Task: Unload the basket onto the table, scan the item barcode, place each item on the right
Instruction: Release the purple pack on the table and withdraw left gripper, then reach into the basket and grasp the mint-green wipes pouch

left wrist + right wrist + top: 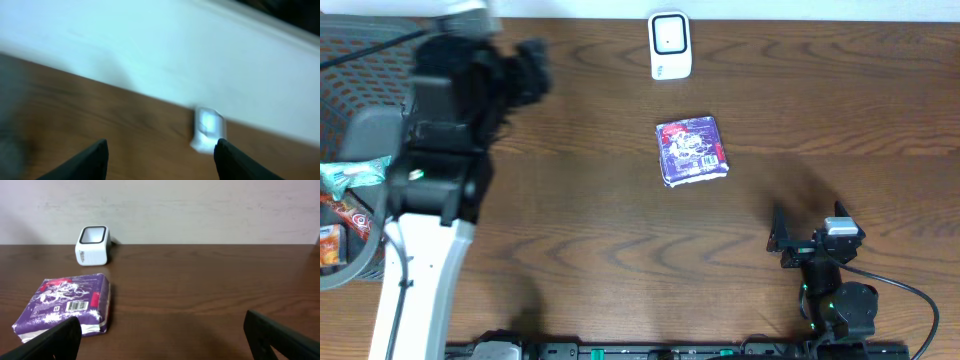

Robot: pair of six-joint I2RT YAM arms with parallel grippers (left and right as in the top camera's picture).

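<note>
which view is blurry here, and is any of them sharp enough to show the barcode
Left wrist view: motion-blurred throughout with a bluish cast; the small white box-shaped scanner is smeared. Right wrist view: sharp and evenly lit; the barcode on the purple plastic packet shows clearly. Overhead view: mostly sharp, but the black left arm is blurred, and a soft shadow lies on the brown wooden table near the right arm.

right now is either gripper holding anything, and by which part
Nothing is held. The left gripper and the right gripper are both open and empty; the purple packet lies free on the table.
</note>
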